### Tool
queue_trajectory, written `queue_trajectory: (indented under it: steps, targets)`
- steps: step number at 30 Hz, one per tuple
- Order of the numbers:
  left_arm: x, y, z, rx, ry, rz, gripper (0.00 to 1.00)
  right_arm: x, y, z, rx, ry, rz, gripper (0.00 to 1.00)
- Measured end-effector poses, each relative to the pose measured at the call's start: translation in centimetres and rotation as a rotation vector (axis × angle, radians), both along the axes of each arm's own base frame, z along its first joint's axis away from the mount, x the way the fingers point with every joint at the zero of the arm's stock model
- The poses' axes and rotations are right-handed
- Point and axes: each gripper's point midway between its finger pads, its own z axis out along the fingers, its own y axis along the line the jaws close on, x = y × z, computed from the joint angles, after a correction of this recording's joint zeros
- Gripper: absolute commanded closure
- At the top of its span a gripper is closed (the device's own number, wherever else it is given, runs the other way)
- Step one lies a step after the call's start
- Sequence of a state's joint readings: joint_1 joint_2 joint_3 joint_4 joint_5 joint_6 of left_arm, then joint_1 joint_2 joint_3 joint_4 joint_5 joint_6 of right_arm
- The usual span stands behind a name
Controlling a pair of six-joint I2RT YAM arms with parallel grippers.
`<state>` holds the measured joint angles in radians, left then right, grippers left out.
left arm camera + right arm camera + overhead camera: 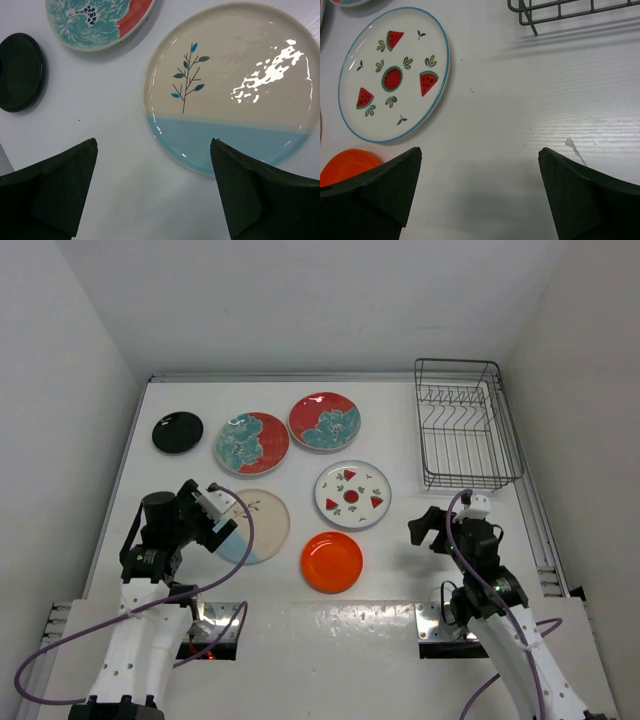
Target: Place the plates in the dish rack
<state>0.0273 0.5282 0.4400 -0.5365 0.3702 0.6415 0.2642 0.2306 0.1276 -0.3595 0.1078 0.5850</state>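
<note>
White tabletop (400,420) enclosed by white walls carries all six plates lying flat, and none is in the dish rack (465,425), which stands empty in the upper right of the overhead frame. The small black plate (177,432) sits at the upper left, with the two red-and-teal floral plates (252,443) (325,421) side by side to its right. The watermelon plate (352,494) lies at the centre, with the small orange plate (332,562) just below it.

The left gripper (215,520) hangs over the lower left edge of the cream-and-light-blue plate (262,525). In its wrist view its fingers (60,185) are spread wide with nothing between them. One finger overlaps that plate's blue rim; whether it touches cannot be told.

The right gripper (425,530) hangs over bare table at the lower right, between the watermelon plate and the rack's near corner (521,21). Its fingers (385,190) are likewise wide apart and hold nothing
</note>
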Motion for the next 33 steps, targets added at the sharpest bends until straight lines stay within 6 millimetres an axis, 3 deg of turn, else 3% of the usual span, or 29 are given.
queue_trajectory:
  steps: [7,11,12,13,18,24,26,31,33]
  targets:
    - [0.4,0.1,0.6,0.029,-0.041,-0.025,0.0,-0.1,-0.8,1.2,0.063,0.018,-0.108,0.02]
    - [0.3,-0.2,0.4,0.027,-0.017,-0.042,0.12,0.1,1.2,2.8,0.119,0.006,-0.015,0.18]
    - [0.4,-0.3,0.4,0.013,-0.002,-0.041,0.13,-0.1,1.8,2.9,0.124,0.034,0.023,0.3]
    - [0.6,-0.4,0.5,0.001,0.014,-0.038,0.15,-0.3,2.2,2.9,0.114,0.082,0.046,0.34]
    - [2.1,0.4,1.3,-0.05,0.02,0.084,0.15,-0.2,2.4,3.2,-0.002,0.319,0.041,0.34]
    - [2.8,1.3,1.7,-0.046,-0.009,0.153,0.11,-2.3,5.5,1.4,0.022,0.317,0.207,0.18]
    - [2.8,1.3,1.7,-0.05,-0.009,0.155,0.11,-3.0,6.9,0.0,0.07,0.342,0.25,0.18]
    - [2.9,1.3,1.7,-0.058,-0.016,0.159,0.1,-5.7,9.4,-6.1,0.143,0.523,0.319,0.33]
    - [2.9,1.2,1.6,-0.058,-0.013,0.157,0.1,-5.1,11.3,-5.9,0.213,0.499,0.357,0.36]
